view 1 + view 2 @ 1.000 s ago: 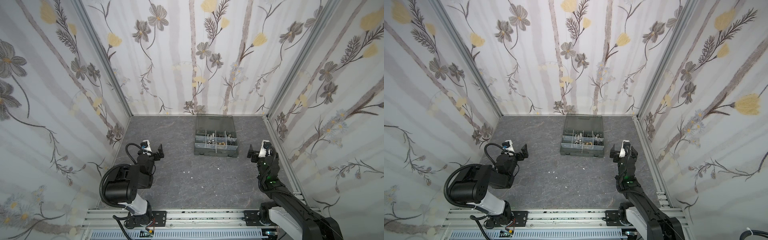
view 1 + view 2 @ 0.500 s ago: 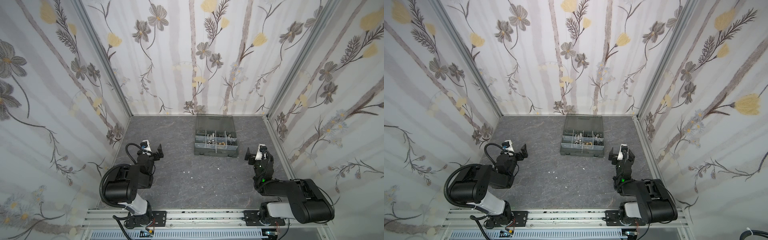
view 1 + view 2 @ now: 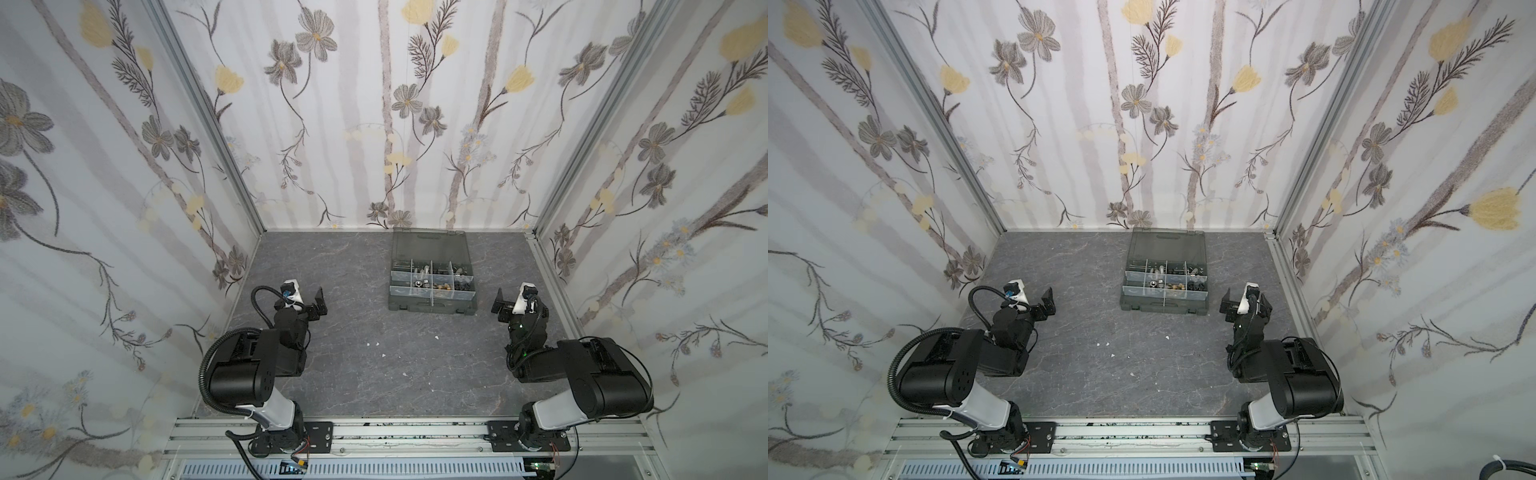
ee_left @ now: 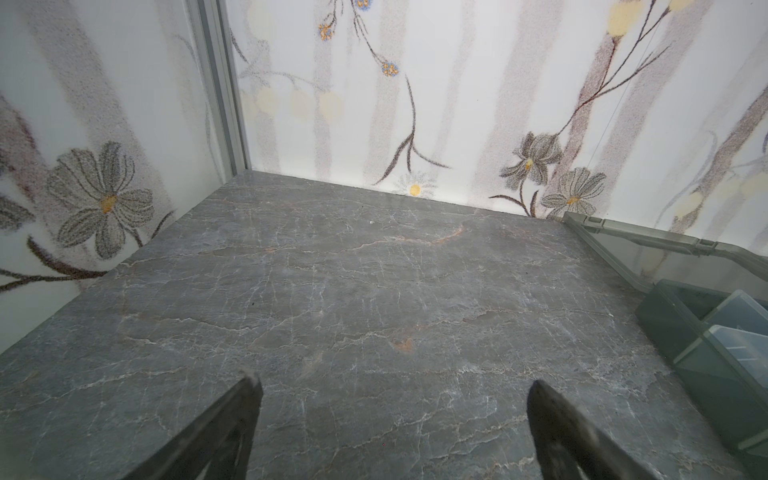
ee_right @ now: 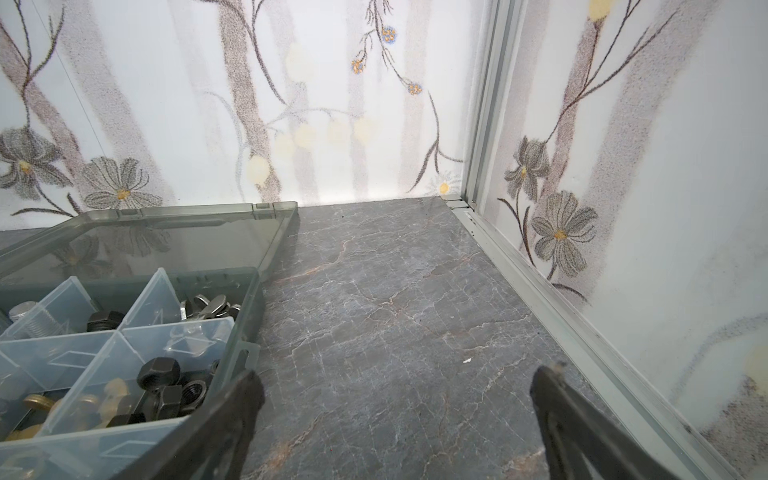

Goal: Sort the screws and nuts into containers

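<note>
**Beside a filled organiser case, both grippers stand open and empty**

At the back of the grey marbled table (image 3: 374, 374), the dark organiser case (image 3: 432, 307) sits with its smoky lid (image 3: 430, 245) laid back toward the rear wall. Its containers (image 5: 62, 357), parted by clear dividers, hold the hardware. The right wrist view shows screws (image 5: 31, 320), silver and black, in separate compartments, silver wing nuts (image 5: 208, 305) in the next, and black hex nuts (image 5: 166, 386) beside brass wing nuts (image 5: 37, 403). The left gripper (image 4: 395, 384) hovers above the table, well left of the case, jaws wide apart. The right gripper (image 5: 401, 374), just right of the case, is likewise spread, holding nothing.
</note>
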Robot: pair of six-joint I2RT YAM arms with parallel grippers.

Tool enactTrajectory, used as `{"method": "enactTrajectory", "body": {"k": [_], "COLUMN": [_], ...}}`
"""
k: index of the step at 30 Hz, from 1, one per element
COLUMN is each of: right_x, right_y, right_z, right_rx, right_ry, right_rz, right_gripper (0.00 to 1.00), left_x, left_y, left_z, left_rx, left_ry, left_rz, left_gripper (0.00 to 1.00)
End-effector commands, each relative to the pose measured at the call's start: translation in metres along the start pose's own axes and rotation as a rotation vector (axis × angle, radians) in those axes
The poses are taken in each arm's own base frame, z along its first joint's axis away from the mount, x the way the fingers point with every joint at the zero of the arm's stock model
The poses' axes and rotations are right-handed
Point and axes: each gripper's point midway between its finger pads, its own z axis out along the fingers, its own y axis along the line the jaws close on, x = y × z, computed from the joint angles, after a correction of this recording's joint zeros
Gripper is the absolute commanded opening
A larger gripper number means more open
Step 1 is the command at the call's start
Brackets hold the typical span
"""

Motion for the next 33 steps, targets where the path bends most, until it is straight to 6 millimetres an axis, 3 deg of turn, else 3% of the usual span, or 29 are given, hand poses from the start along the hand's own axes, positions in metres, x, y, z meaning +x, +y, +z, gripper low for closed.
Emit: {"method": "enactTrajectory", "body": {"k": [1, 33], "right_x": [-0.0042, -0.0014], "right_y": [0.0008, 0.0031], "right_z": [0.0014, 0.0069], "right_rx": [-0.004, -0.049], "right_ry": [-0.014, 0.010], "right_rz": [0.012, 0.023], "right_gripper": [1.00, 1.00], "left_x": [-0.0116, -0.0118], "left_y": [-0.0017, -0.0012], "left_z": [0.0010, 0.0009], "left_rx": [0.007, 0.004], "left_ry": [-0.045, -0.045], "left_rz": [-0.002, -0.002], "left_gripper": [1.00, 1.00]}}
